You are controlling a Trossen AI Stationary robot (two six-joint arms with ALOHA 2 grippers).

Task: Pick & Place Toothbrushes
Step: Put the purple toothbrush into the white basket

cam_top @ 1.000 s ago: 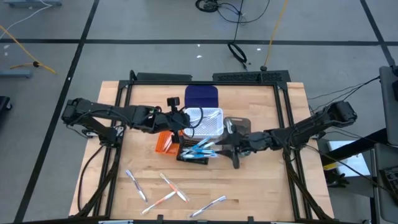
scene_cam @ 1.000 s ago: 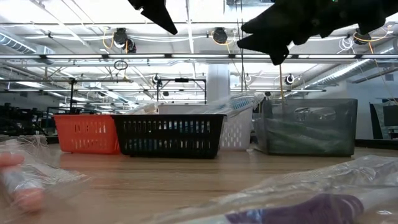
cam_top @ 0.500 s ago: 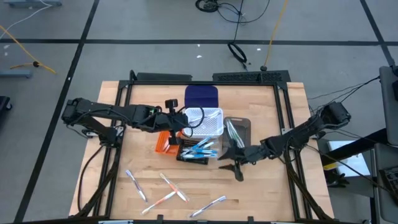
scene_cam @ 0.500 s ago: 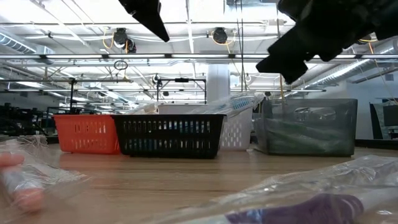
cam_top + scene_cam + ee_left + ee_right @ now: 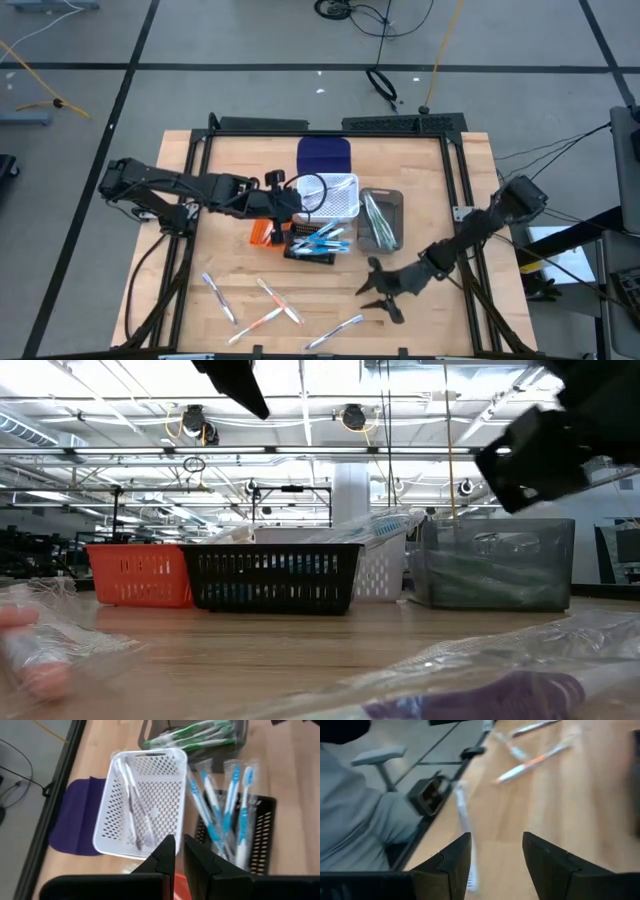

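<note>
Several wrapped toothbrushes lie loose on the wooden table near its front edge: a blue one (image 5: pixel 218 298), orange ones (image 5: pixel 280 300) (image 5: pixel 255 322) and a whitish one (image 5: pixel 335 332). Blue toothbrushes (image 5: pixel 325 238) fill the black bin (image 5: pixel 300 252), green ones (image 5: pixel 378 222) the grey bin (image 5: pixel 392 198), and two lie in the white bin (image 5: pixel 142 800). My right gripper (image 5: pixel 372 290) hangs open low over the table, just right of the whitish toothbrush (image 5: pixel 465 820), nothing between its fingers (image 5: pixel 547 862). My left gripper (image 5: pixel 179 857) hovers shut and empty above the orange bin (image 5: pixel 262 232).
The four bins stand clustered at the table's middle, with a purple mat (image 5: pixel 325 155) behind them. Black frame rails (image 5: pixel 200 150) run along the table's sides. In the low view, wrapped toothbrushes (image 5: pixel 480 690) lie close to the camera. Bare wood lies between the bins and the loose toothbrushes.
My right gripper has swung from above the grey bin toward the table's near edge and come down, staying open, ending beside the loose toothbrushes. My left gripper has kept its place over the bins, and its wrist has rolled a little.
</note>
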